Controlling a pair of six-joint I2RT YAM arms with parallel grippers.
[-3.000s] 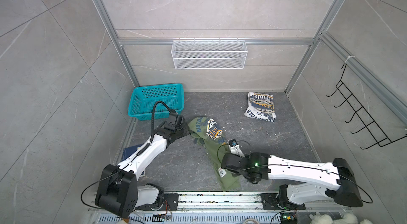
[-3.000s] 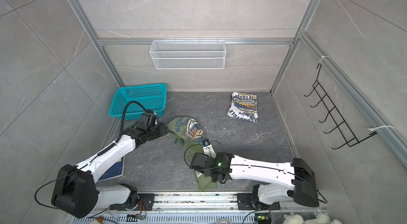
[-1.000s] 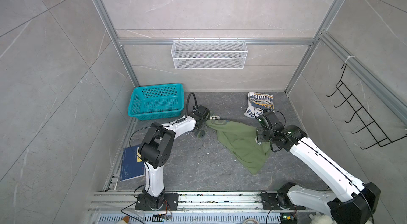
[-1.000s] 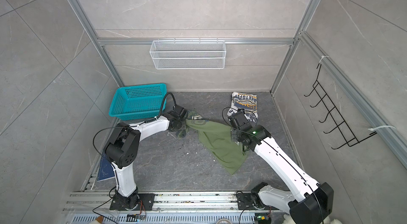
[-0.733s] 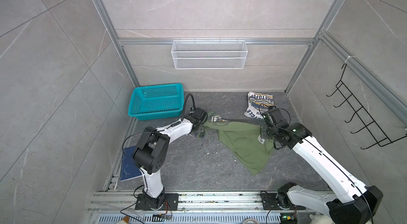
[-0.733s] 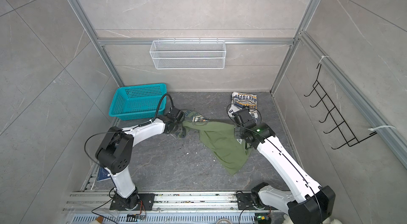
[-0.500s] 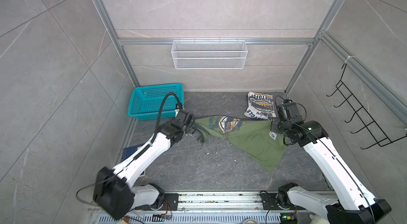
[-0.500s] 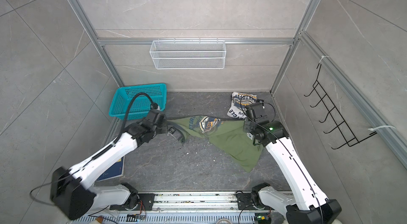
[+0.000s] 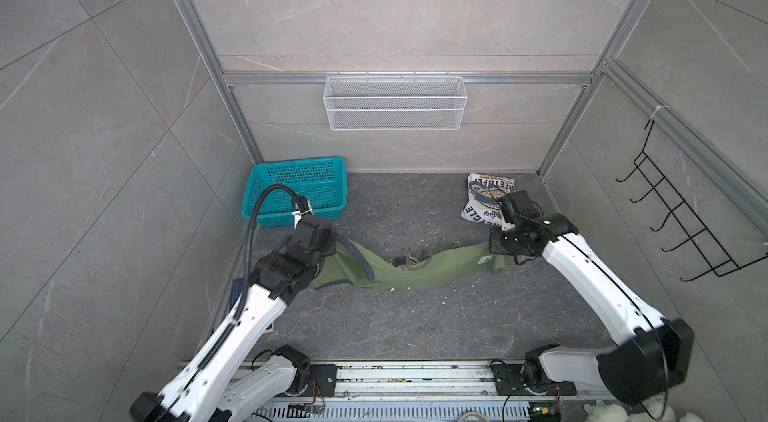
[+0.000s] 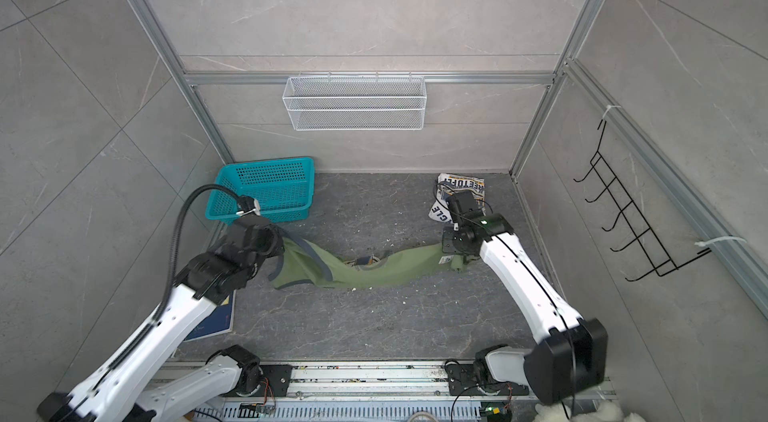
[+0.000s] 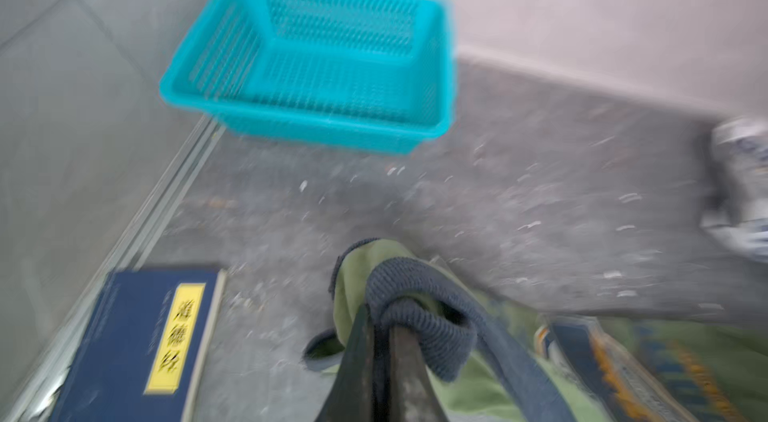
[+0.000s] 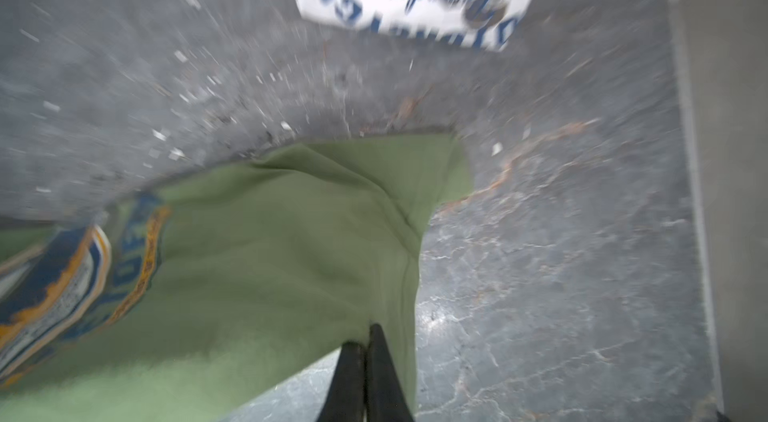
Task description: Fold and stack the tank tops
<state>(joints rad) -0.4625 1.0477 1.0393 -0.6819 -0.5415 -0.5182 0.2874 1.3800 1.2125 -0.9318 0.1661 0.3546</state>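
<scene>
One looks done: the white tank top (image 9: 486, 202) lies folded in the worktop's (image 9: 415, 324) far right corner. The olive tank top (image 9: 432, 272) stretches between the left gripper (image 11: 380, 318), clamped on its grey strap, and the right gripper (image 12: 365, 337), clamped on its hem; folding and stacking are left.

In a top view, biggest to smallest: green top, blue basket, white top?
Too alike to rank: green tank top (longer) and teal basket.
Smallest: white tank top, partly behind the right arm.

Both top views look down from far above the jaws, sharing the whole worktop (image 9: 395, 316); each wrist camera peers close along its own jaws.
</scene>
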